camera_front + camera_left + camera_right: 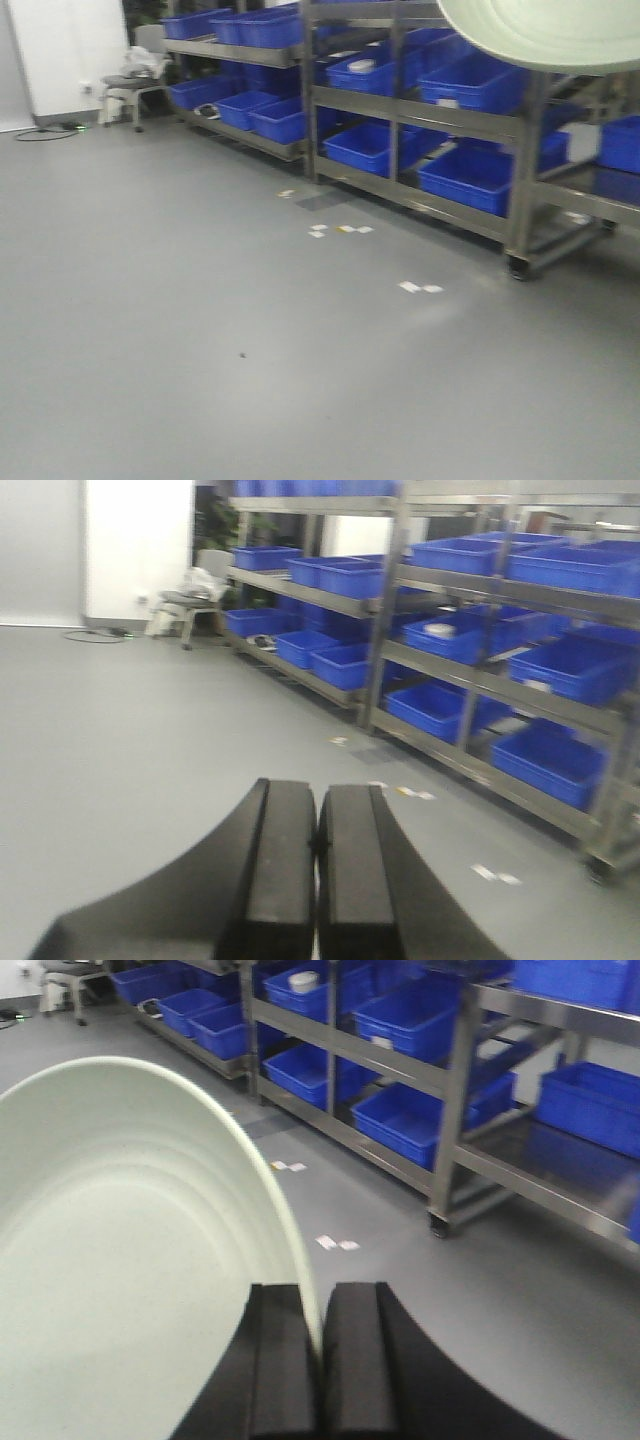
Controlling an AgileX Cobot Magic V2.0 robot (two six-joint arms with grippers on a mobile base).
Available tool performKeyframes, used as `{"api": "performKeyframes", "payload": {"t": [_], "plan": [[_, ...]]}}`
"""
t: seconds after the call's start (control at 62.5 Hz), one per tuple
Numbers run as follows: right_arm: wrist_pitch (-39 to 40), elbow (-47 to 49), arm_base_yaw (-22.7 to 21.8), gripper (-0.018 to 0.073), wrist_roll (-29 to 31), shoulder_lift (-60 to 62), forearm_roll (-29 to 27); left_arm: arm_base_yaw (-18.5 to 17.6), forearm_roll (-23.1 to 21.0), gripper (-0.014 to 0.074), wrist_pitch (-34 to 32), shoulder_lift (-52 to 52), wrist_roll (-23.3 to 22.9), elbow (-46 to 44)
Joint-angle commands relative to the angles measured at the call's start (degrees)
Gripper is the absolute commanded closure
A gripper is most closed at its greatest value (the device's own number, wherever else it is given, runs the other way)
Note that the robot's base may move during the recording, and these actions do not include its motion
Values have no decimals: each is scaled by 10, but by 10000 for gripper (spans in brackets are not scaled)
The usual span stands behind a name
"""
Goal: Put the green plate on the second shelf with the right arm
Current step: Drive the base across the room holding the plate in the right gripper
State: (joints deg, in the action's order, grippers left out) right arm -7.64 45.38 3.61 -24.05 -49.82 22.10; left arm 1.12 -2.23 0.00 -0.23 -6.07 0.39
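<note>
Frontally, the green plate [545,35] hung high in view, near the shelving rack [522,150] and its blue bins [470,175]. From the left wrist, the left tool [317,880] sat pinched together, empty. From the right wrist, the right tool [322,1360] clamped only the plate's rim; so thin a hold could let it slip or tilt, and the wide disc might strike the rack or the blue bins.

Whse: steel racks [524,150], blue bins [468,176]
</note>
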Motion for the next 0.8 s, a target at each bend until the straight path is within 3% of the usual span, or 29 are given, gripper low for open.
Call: {"api": "performKeyframes", "payload": {"t": [0.0,0.785], "plan": [[55,18,-1,506,-4,8,0,-2,-3,466,-46,-10,-2,23],[55,18,-1,506,-4,8,0,-2,-3,466,-46,-10,-2,23]]}}
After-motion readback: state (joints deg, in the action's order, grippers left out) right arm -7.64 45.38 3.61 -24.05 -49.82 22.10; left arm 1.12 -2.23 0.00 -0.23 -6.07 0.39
